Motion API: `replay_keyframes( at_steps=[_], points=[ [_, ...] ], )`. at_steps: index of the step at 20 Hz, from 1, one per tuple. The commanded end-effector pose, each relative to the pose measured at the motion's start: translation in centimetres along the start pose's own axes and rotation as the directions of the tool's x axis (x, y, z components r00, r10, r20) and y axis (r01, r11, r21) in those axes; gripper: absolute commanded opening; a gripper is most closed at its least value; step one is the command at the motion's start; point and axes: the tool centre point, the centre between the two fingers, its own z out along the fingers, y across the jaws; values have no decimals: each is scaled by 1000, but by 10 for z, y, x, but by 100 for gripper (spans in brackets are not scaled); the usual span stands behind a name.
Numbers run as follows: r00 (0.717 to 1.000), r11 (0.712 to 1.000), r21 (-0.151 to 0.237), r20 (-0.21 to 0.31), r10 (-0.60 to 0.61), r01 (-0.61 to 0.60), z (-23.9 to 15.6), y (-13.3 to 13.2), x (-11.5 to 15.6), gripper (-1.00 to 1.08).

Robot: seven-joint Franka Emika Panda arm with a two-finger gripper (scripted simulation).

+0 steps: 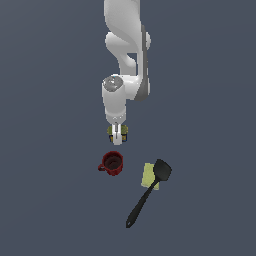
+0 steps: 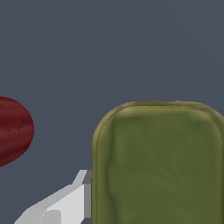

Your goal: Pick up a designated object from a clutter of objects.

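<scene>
Grey floor; gripper (image 1: 117, 134) grip unclear over can (image 2: 159, 164); only exterior shows spatula (image 1: 148, 192).

No text, brand, number or sign can be read in either view. The can (image 1: 118, 132) between the jaws shows only its plain olive-yellow top in the wrist view, and its label is too small to read in the exterior view. The red mug (image 1: 111, 163), just beyond the jaws, bears no markings.
</scene>
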Motion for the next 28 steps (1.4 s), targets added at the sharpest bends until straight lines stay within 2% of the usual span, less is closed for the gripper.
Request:
replay_keyframes(
  at_steps=[1, 10, 28],
  points=[
    [1000, 1000, 4, 0, 0, 0, -11, 0, 1, -100],
    [1000, 1000, 4, 0, 1, -1, -66, 10, 6, -100],
    [1000, 1000, 3, -2, 1, -1, -222, 36, 21, -100]
  ],
)
